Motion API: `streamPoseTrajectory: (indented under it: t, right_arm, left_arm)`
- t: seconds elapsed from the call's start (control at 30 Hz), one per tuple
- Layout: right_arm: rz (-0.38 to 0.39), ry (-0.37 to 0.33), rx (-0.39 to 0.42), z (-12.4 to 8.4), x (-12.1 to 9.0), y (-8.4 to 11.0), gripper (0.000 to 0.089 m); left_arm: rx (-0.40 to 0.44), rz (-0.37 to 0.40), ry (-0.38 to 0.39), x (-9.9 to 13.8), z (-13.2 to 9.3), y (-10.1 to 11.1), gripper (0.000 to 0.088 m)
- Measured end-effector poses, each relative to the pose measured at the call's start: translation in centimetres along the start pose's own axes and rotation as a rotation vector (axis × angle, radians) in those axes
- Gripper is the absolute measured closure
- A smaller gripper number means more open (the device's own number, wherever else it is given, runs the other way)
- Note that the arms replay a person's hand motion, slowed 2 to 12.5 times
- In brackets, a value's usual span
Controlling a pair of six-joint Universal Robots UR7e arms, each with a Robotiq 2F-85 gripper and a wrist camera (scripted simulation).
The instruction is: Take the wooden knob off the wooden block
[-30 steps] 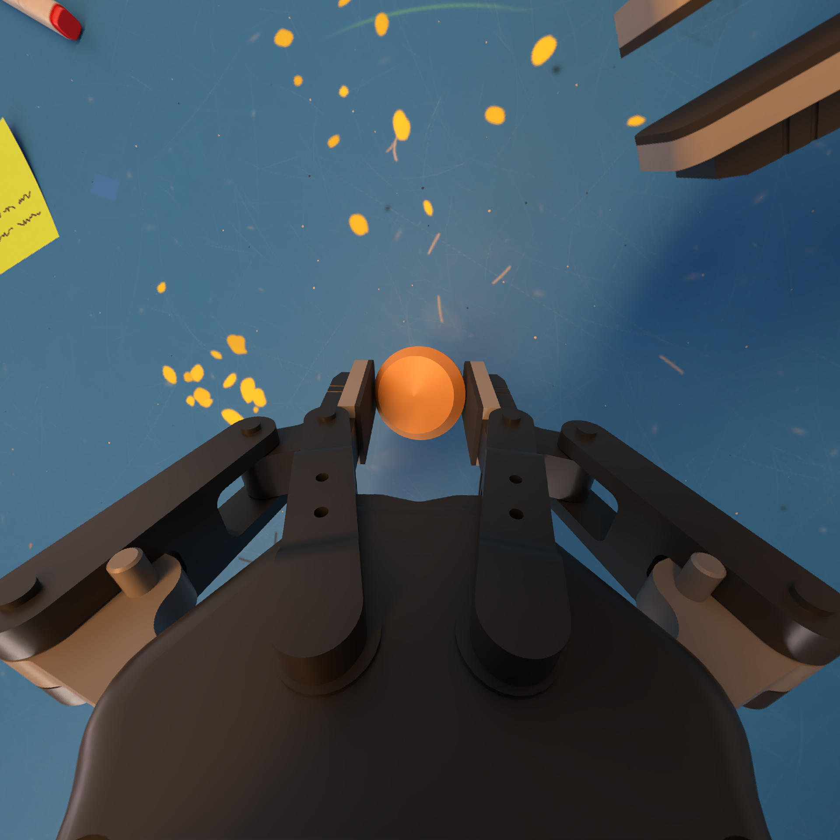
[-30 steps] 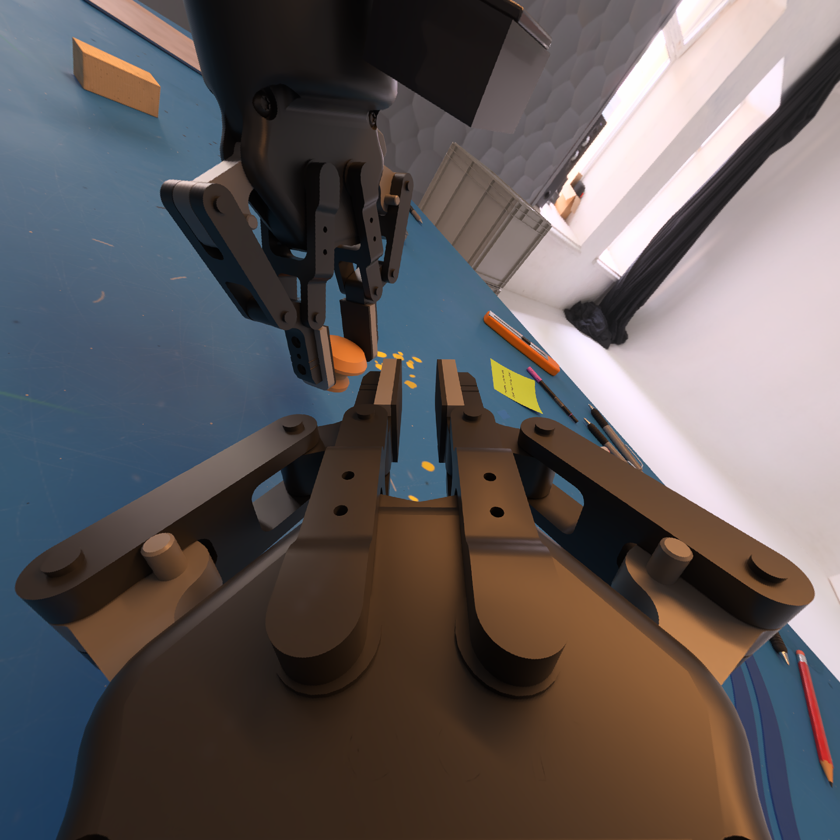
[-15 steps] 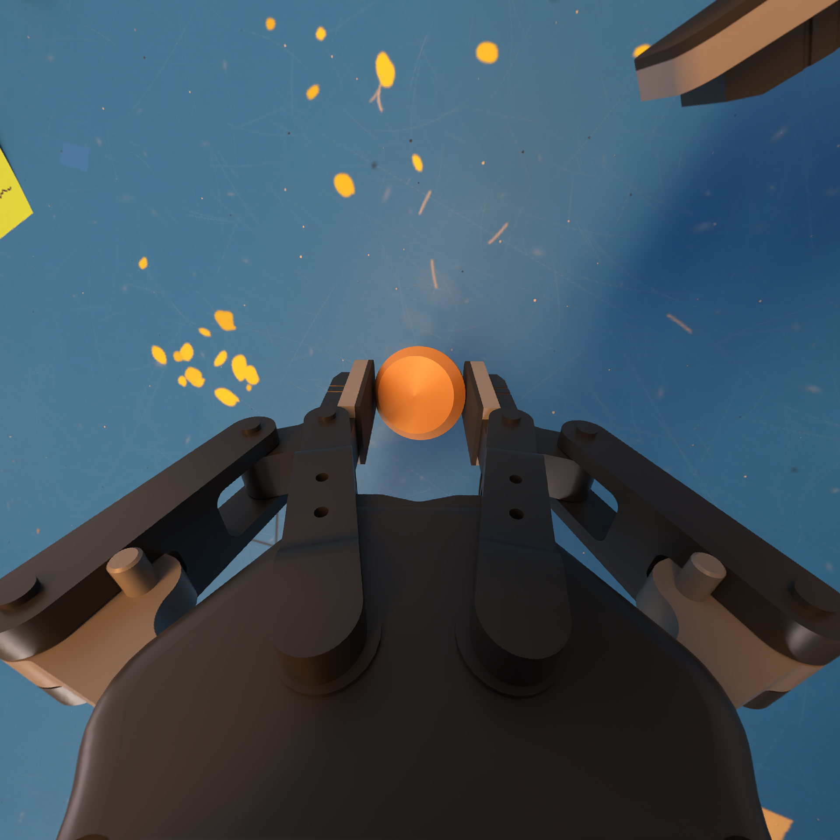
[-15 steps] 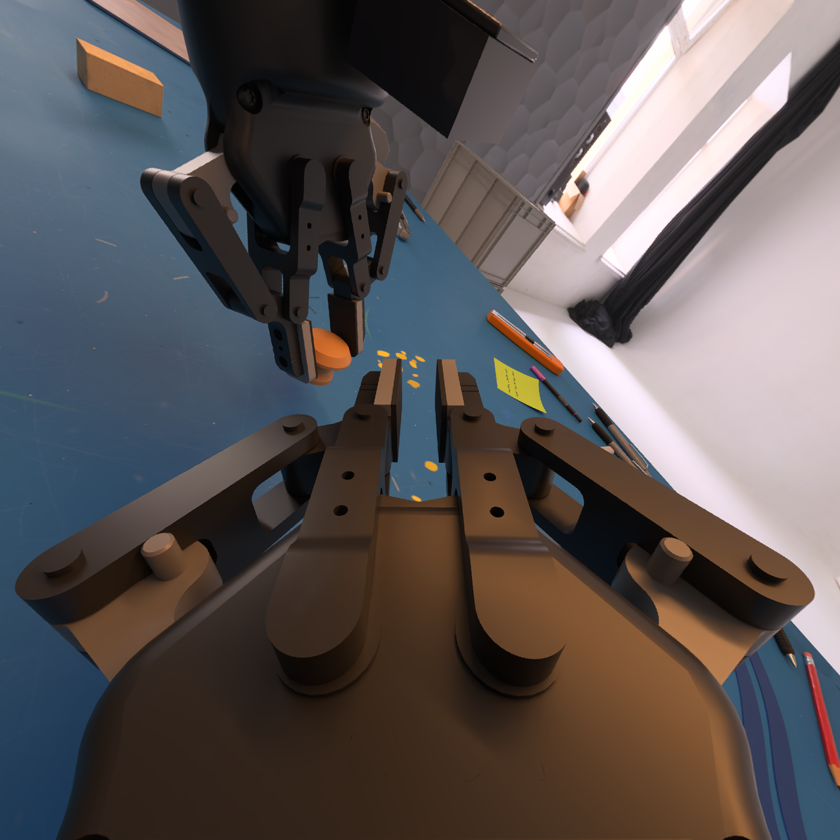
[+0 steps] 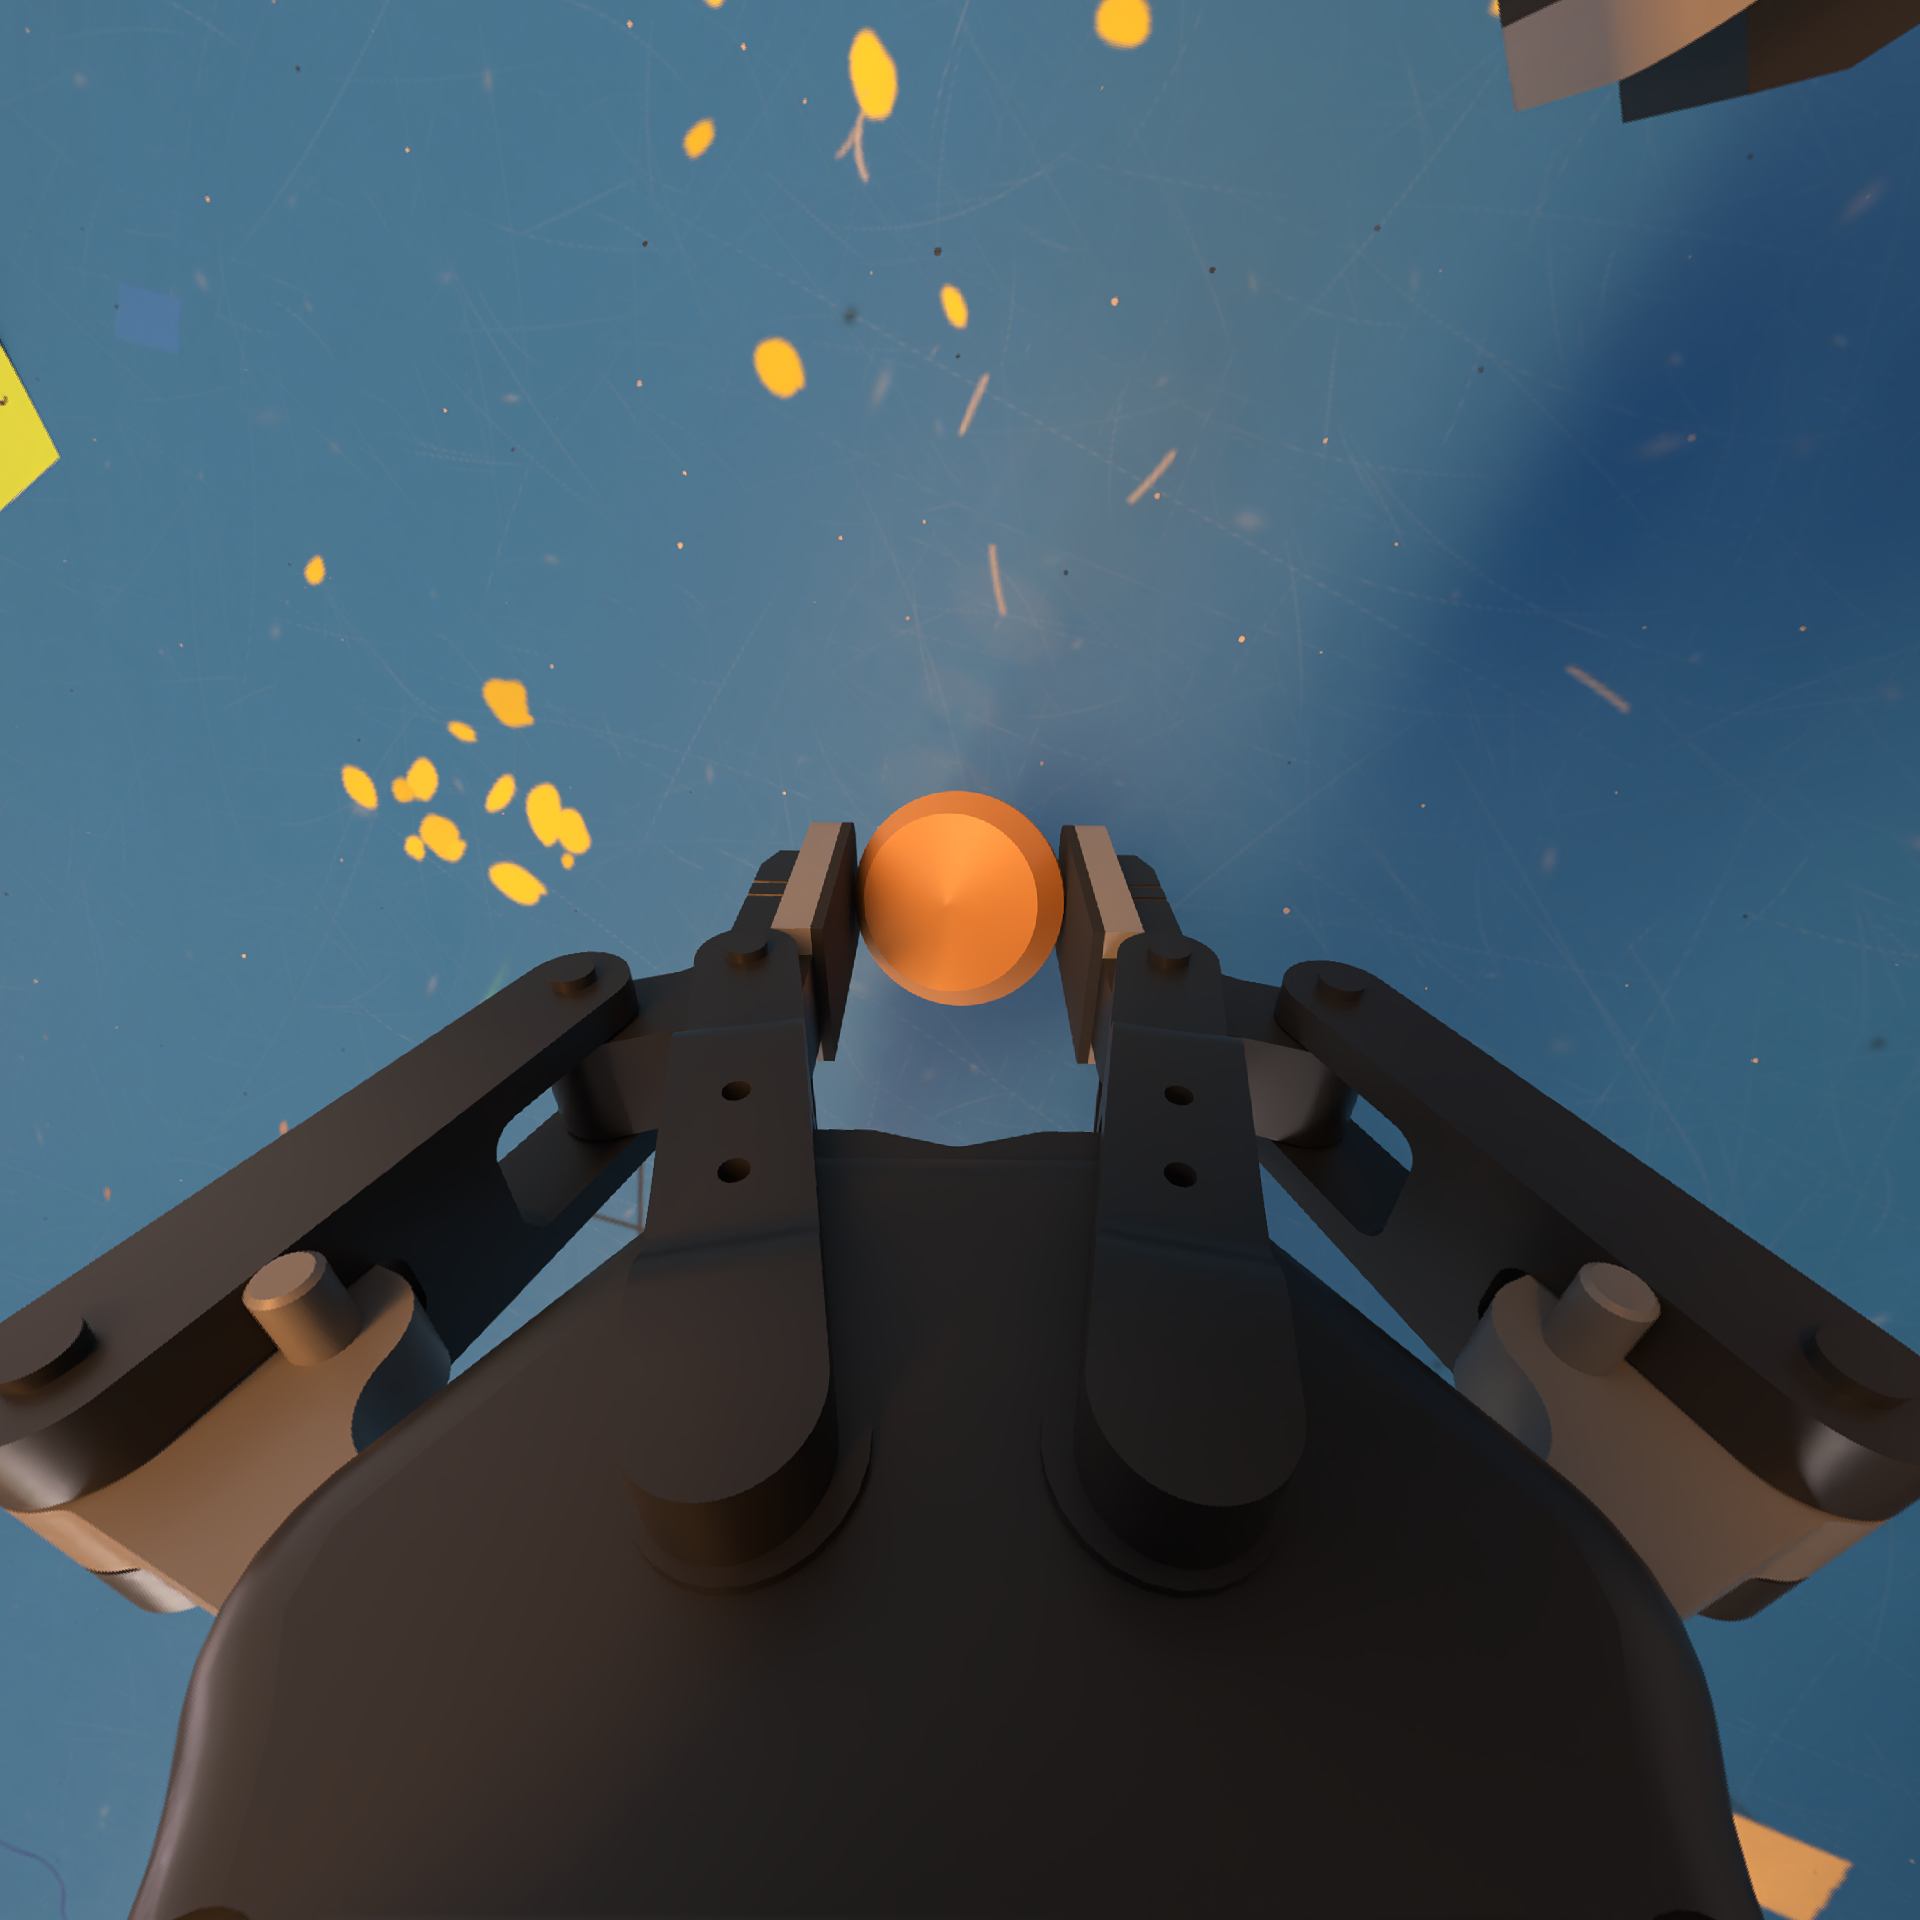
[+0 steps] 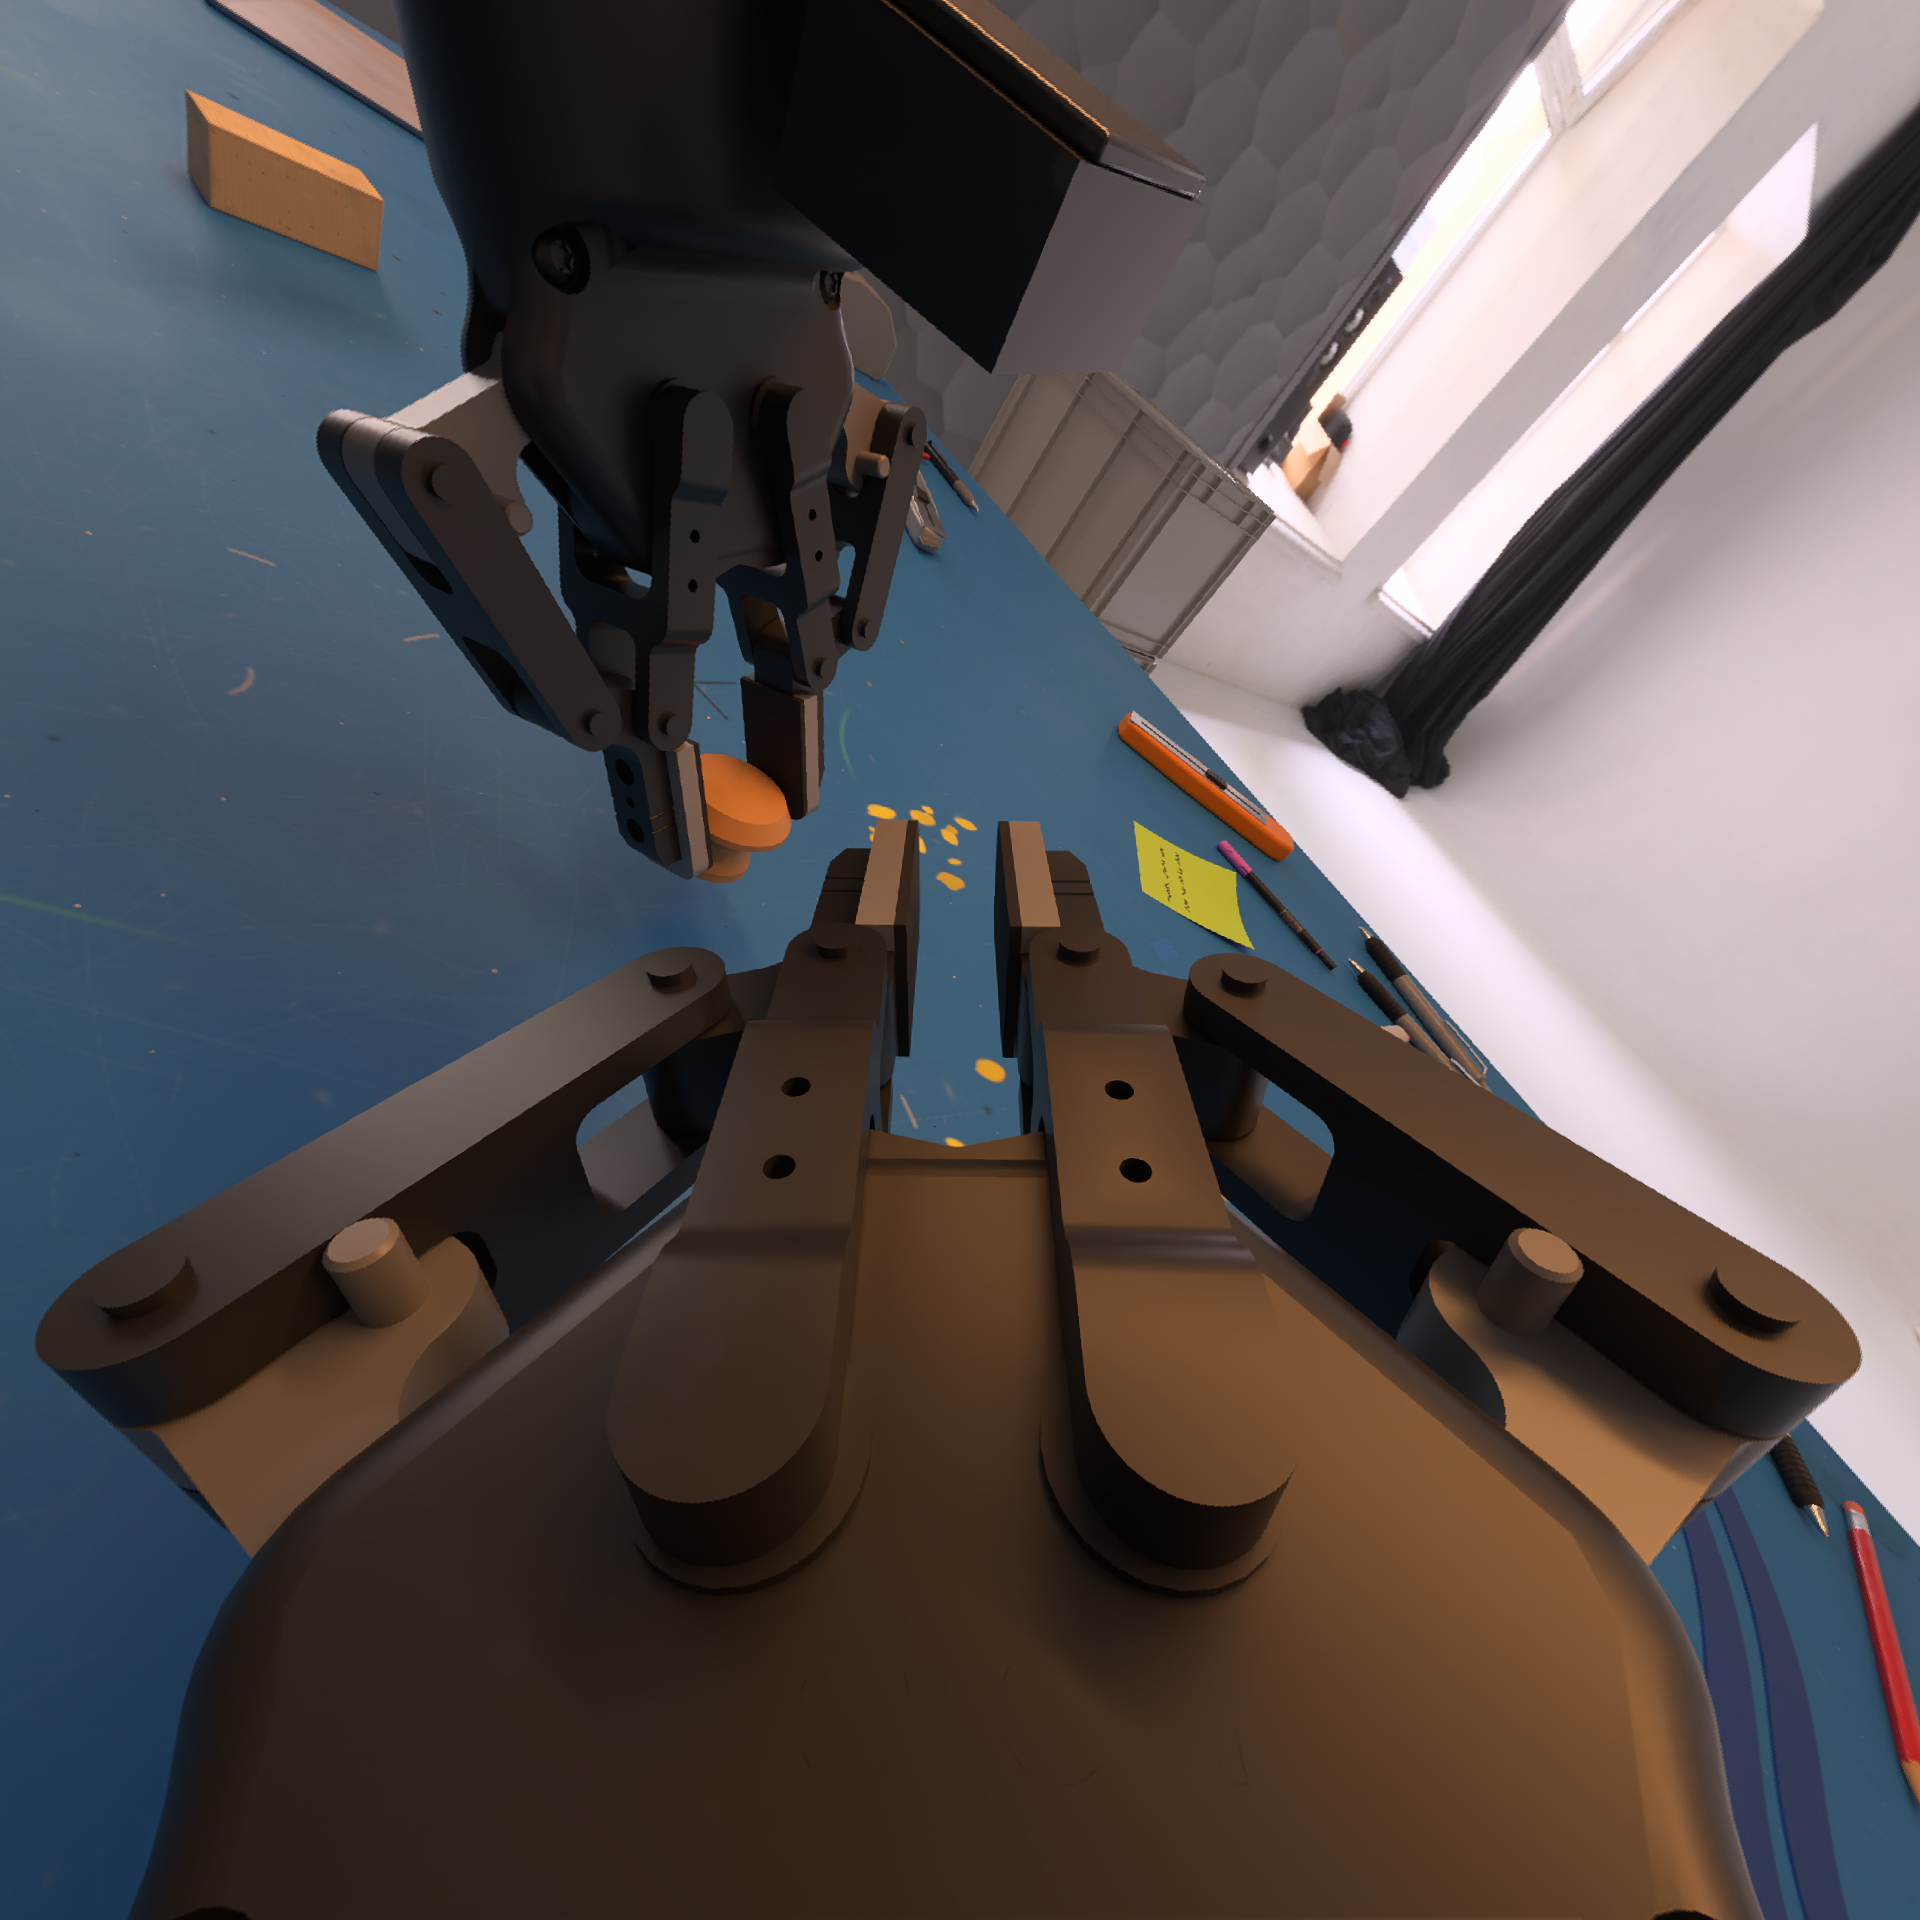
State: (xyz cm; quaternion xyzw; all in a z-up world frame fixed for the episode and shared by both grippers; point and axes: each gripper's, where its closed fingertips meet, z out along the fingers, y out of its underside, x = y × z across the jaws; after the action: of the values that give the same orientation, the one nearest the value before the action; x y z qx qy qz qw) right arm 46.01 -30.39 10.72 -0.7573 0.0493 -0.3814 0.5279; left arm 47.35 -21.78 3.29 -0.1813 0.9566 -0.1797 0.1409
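My left gripper (image 5: 958, 902) has its jaws pinched on the wooden knob (image 5: 956, 899) — a smooth, round orange cap, domed on top, squeezed at its sides between the flat tan pads (image 5: 816, 899). In the right wrist view the knob (image 6: 740, 802) shows as a mushroom shape, a thick disc over a short stub, held in the air above the table (image 6: 208, 831) and touching nothing but the pads. The wooden block (image 6: 281, 182) lies well apart at the far end, a plain rectangular brick with a fine, matte grain and square edges.

My right gripper (image 6: 956, 862) holds nothing; its jaws stand nearly together, with a narrow slot of blue between the pads. The table is a scuffed blue sheet — thin scratches, pale splinters and a scatter of yellow-orange flecks (image 5: 499, 800). A yellow sticky note (image 6: 1190, 883) lies flat near an orange-cased tool (image 6: 1205, 784), slim pens (image 6: 1278, 904) and a red pencil (image 6: 1881, 1652). A ribbed grey crate (image 6: 1122, 509) stands beyond the table's far edge.
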Motion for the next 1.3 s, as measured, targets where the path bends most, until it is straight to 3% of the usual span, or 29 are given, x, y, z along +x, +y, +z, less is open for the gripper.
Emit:
streamPoseTrajectory:
  t: [1.3]
  right_arm:
    - [-0.013, -0.011, 0.0, 0.22, -0.31, -0.07, 0.076]
  left_arm:
    - [0.033, -0.034, -0.019, -0.33, -0.11, -0.46, 0.0537]
